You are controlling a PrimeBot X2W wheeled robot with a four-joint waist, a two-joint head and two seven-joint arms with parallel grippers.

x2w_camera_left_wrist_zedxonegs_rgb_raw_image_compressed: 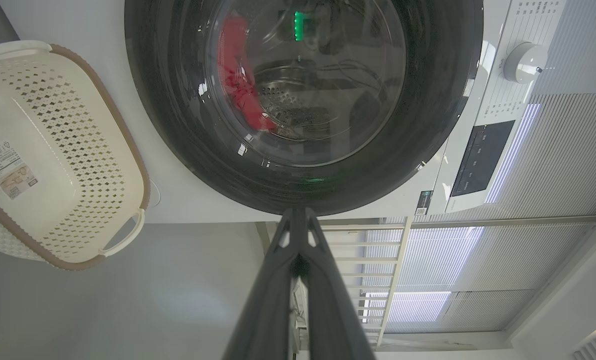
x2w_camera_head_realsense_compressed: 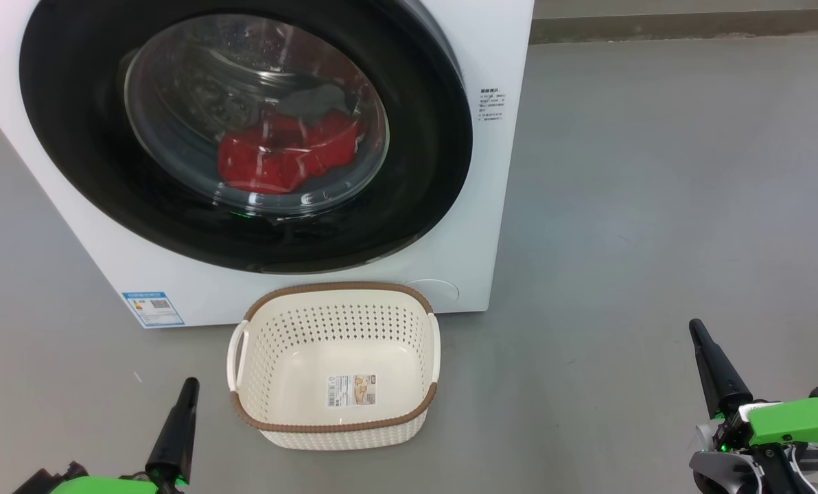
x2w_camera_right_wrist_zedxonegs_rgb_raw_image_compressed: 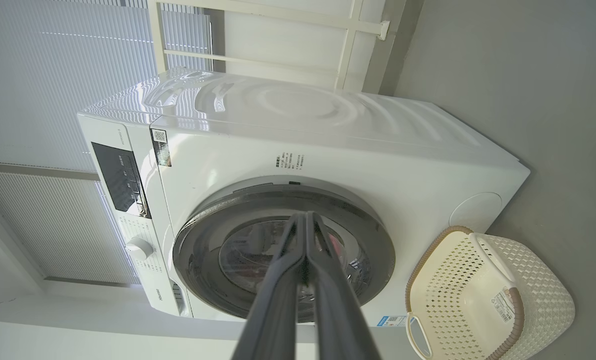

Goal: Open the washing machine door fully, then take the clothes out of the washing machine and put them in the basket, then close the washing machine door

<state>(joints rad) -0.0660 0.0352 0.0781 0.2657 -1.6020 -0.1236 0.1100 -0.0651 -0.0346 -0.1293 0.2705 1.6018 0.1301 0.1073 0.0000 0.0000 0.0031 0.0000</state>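
Opening step not yet begun: the washing machine door (x2w_camera_head_realsense_compressed: 73, 137) sits shut at upper left over the red clothes (x2w_camera_head_realsense_compressed: 282, 161), the basket (x2w_camera_head_realsense_compressed: 333, 287) lies empty at lower centre, and the left gripper (x2w_camera_head_realsense_compressed: 189, 391) and right gripper (x2w_camera_head_realsense_compressed: 698, 336) hover low, jaws pinched together and empty, so next up looks like hooking that door's edge.

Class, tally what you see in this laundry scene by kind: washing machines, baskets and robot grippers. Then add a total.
washing machine: 1
basket: 1
grippers: 2, the left gripper and the right gripper
total: 4
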